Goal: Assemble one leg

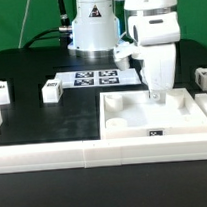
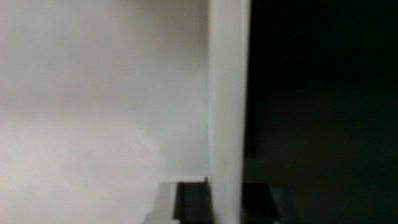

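At the table's left edge lies the far-left leg (image 1: 0, 91), a small white block with its tag toward the camera. Inward of it, toward the middle, sits the second leg (image 1: 53, 91). Both are loose on the black surface, well apart from the arm. Next comes the marker board (image 1: 95, 77), flat near the middle of the far side, in front of the robot's base. To its right the large square panel (image 1: 128, 130) fills the near right corner, its front side against the white fence along the near edge. The gripper (image 1: 155, 92) points straight down over the panel's far edge and holds no leg. In the wrist view the fingertips (image 2: 192, 203) stand either side of the panel's raised rim (image 2: 228, 110), with white panel floor on one side and black table on the other. Whether the jaws press the rim or only straddle it I cannot tell. Last, at the table's right edge, rests the right-hand leg (image 1: 203, 77), beyond the panel's far right corner. By my judgement the leg work has not begun, and the panel is the thing in hand. For the pick, the right-hand leg looks nearest, off toward the right edge at about the gripper's depth. The second leg lies farther off the other way. The legs show too small to tell how their long axes run, so the wrist turn needed is unclear.
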Available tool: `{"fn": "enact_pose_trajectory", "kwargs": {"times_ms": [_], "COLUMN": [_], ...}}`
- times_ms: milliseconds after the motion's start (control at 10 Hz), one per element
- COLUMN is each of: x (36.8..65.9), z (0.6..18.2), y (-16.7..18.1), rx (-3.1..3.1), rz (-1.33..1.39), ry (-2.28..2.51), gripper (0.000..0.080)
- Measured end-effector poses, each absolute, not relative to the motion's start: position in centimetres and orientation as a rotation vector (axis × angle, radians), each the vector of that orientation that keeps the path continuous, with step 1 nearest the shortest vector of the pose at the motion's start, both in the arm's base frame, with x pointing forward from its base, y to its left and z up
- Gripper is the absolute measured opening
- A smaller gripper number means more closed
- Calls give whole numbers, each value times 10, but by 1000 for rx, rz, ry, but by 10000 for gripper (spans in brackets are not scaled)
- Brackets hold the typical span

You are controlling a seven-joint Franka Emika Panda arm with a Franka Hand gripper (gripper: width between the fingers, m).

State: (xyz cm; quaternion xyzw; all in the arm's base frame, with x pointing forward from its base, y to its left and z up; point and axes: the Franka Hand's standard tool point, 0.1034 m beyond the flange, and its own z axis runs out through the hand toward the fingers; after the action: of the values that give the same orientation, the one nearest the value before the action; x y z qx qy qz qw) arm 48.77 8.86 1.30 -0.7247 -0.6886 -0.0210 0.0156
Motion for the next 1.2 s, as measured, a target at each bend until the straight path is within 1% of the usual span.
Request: {"fn": "enact_pose_trajectory", "kwargs": {"times_ms": [200, 500, 600, 700, 800, 900, 1000, 1100, 1200], "x": [493, 493, 493, 493, 493, 493, 493, 493, 493], "z": [13, 13, 13, 13, 13, 13, 13, 13, 13], "y": [92, 91, 91, 91, 91, 90, 90, 90, 90], "rx": [-2256, -2259, -2259, -2260, -2260, -2261, -2261, -2262, -2262], "rz": [-64, -59, -59, -59, -59, -58, -58, -58, -58], "ry": [-2140, -2135, -2135, -2134, -2134, -2133, -2133, -2132, -2132], "gripper": [58, 58, 139, 300, 300, 479, 613, 613, 642]}}
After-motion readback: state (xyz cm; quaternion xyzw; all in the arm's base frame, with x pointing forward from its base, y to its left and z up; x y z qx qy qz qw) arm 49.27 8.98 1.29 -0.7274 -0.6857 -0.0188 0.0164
